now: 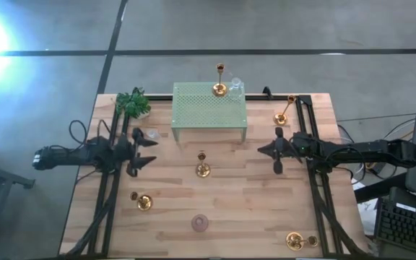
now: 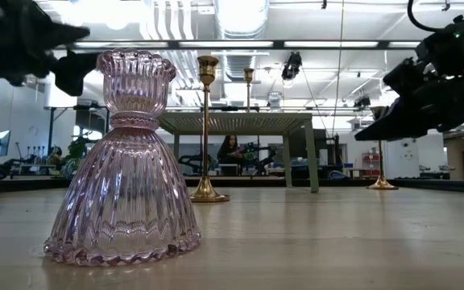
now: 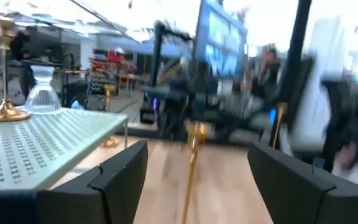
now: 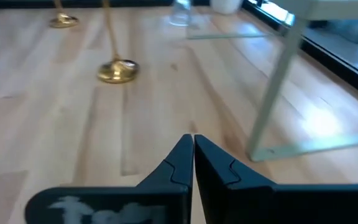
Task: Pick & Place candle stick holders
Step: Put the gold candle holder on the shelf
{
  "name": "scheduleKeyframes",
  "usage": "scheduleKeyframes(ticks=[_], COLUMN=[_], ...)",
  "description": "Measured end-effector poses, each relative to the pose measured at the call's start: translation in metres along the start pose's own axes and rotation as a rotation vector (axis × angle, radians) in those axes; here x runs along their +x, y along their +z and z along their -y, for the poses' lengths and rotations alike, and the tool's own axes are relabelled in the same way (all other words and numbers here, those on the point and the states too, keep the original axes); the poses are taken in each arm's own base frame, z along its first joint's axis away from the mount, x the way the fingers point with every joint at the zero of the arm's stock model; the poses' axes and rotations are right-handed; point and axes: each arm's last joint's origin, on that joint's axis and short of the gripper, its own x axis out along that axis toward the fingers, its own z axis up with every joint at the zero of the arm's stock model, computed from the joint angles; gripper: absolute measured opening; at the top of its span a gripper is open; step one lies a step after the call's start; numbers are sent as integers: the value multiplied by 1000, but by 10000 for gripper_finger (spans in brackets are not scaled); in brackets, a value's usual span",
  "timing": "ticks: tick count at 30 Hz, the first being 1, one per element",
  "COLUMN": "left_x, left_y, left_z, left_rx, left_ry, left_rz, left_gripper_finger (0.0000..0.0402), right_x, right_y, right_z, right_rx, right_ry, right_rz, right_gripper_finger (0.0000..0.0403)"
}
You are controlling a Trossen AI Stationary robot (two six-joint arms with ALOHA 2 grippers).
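Several gold candle stick holders stand upright on their round bases. One (image 1: 203, 169) is at the table's middle, one (image 1: 143, 201) near left, one (image 1: 295, 240) near right and one (image 1: 282, 117) far right. Another (image 1: 220, 88) stands on the green perforated stand (image 1: 208, 108). My left gripper (image 1: 152, 152) is open and empty left of the middle holder. That holder (image 3: 194, 155) shows ahead between its fingers (image 3: 114, 177), apart from them. My right gripper (image 1: 263, 150) is shut and empty right of the middle; it also shows in the right wrist view (image 4: 193, 146), above bare wood.
A pink ribbed glass holder (image 2: 123, 161) stands near the front edge (image 1: 199, 223). A clear glass holder (image 1: 235, 87) is on the stand, and another small clear piece (image 1: 151, 135) is beside my left gripper. A green plant (image 1: 132, 103) stands far left. Dark frame rails run along both sides.
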Motion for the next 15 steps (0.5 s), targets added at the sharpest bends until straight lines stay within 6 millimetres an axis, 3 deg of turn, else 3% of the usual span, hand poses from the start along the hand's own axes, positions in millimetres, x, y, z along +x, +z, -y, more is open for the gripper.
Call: scheduleKeyframes(ticks=[7,15], left_x=[-2,-5], left_y=[21,43], left_z=[0,2], left_rx=[-26,28], left_ry=[66,115], left_rz=[226,180], left_gripper_finger=[282,282], right_x=[0,0], right_y=[-1,-1], right_z=[4,4], right_rx=[-25,-33], right_ry=[-143,-157], right_rz=[-13,-14], right_gripper_finger=[8,8])
